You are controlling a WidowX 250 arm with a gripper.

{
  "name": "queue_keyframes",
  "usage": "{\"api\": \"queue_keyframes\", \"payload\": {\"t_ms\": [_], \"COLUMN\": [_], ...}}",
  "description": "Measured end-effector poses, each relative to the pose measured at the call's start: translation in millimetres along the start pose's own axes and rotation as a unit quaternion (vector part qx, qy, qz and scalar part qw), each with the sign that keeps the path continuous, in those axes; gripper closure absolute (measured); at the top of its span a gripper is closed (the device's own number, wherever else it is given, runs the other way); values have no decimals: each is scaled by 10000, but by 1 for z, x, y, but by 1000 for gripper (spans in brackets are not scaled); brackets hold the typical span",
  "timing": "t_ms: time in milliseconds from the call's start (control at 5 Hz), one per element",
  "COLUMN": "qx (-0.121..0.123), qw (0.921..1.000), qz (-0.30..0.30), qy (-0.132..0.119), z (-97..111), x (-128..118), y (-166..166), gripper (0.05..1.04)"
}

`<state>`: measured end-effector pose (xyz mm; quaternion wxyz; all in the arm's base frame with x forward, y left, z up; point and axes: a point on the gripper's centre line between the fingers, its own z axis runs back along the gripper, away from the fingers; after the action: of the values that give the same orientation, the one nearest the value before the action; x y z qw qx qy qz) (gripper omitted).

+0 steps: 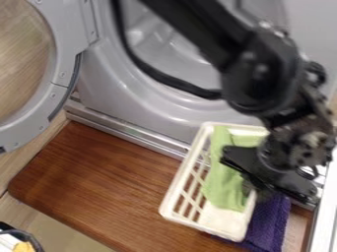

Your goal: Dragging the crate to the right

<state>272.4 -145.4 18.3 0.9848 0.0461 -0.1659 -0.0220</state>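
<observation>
Biggest thing here is the light grey front-loading machine [118, 93] across the back, round opening facing out, with a silvery metal rail [131, 132] running along its foot. In front of it is a brown wood-grain tabletop [112, 182] with a rounded corner at the left.

The black robot arm [253, 64] comes in from the top and slants down to the right. A grey round door with a see-through middle [62, 64] hangs open at upper left.

Now the crate: it's an off-white plastic one with slatted sides [197, 224], sitting on the right part of the tabletop, long way running slantwise from near the rail towards the bottom edge. The black end effector [260, 179] is over its right side. Honestly can't tell if it's open or closed, or if it's got hold of the crate.

There's a light green cloth [223, 182] inside the crate, stretched along most of its length, and a dark purple textured cloth [270, 221] poking out beside the crate's lower right. Last bit, bottom left corner: a dark-rimmed container [33, 236] with something small and yellow [23, 247] in it.
</observation>
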Motion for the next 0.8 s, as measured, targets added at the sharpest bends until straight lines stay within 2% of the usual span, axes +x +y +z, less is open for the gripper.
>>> {"api": "queue_keyframes", "payload": {"t_ms": [200,400,600,800], "qx": [-46,-15,-21,-129], "qw": [9997,9990,9984,9980], "qz": [-234,-305,-325,-449], "qy": [100,313,473,422], "z": [-10,-23,-26,-28], "x": [-5,-11,-14,-15], "y": [-22,-28,-31,-33], "gripper": [992,955,756,451]}}
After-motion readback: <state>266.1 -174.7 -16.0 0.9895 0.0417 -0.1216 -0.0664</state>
